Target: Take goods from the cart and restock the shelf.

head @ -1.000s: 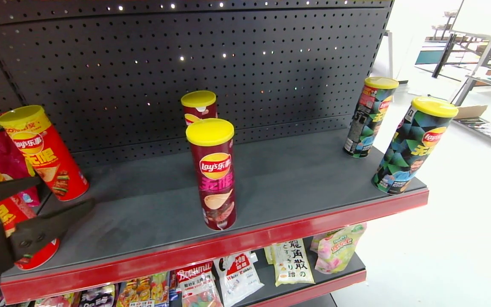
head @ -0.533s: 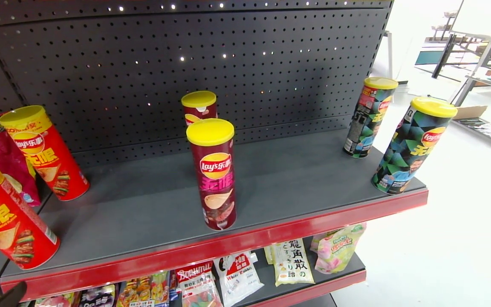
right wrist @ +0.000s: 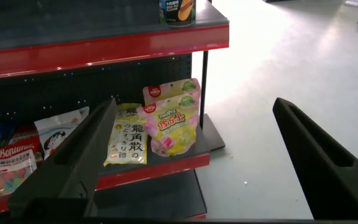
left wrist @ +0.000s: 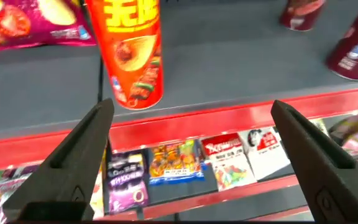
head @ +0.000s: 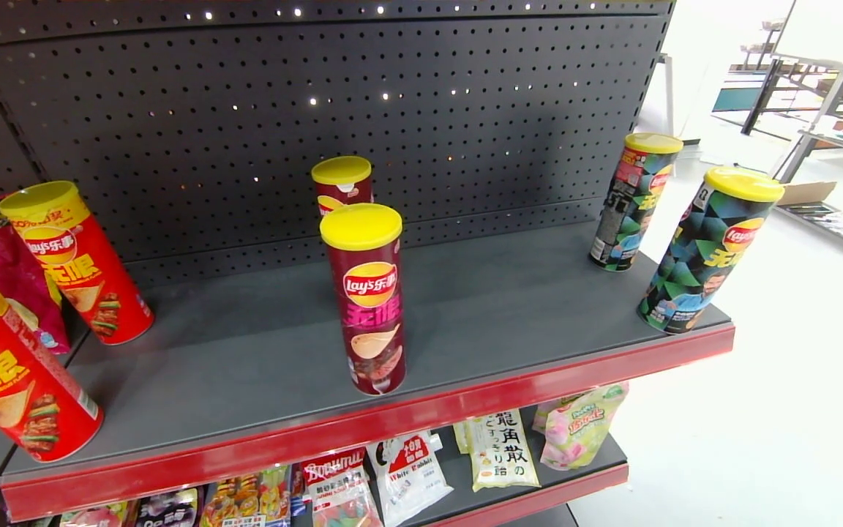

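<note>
The shelf (head: 260, 344) holds two red cans (head: 74, 260), two maroon cans (head: 366, 300), two green-patterned cans (head: 707, 249) — and one magenta bag (head: 12, 278).

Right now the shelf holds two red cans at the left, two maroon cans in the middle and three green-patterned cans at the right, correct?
Not quite. The head view shows only two at the right: the rear green-patterned can and the front green-patterned can. The two red cans and two maroon cans are as you said.
</note>
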